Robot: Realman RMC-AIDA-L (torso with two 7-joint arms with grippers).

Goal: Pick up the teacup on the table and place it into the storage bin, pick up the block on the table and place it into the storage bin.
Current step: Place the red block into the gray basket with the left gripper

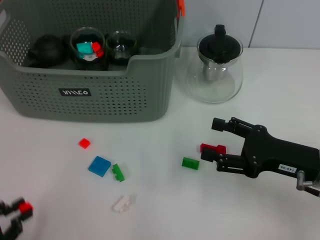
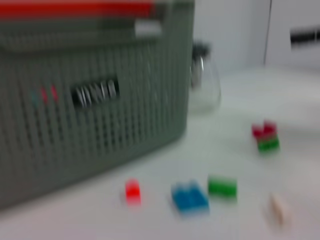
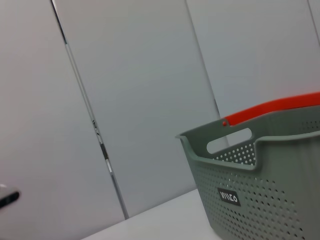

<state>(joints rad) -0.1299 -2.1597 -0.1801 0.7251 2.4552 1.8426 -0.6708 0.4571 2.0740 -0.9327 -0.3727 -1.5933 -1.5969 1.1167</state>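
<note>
I see the right tool (image 1: 209, 140) high over the counter (image 1: 260, 210), well to the right of the bin (image 1: 95, 97), its jaws spread wide above a red block (image 1: 213, 148) and gripping nothing. A green block (image 1: 190, 163) lies just beside it; two cups (image 1: 88, 46) already sit in the bin. The left tool (image 1: 12, 217), far below the bin, holds a small red block (image 1: 26, 206).
</note>
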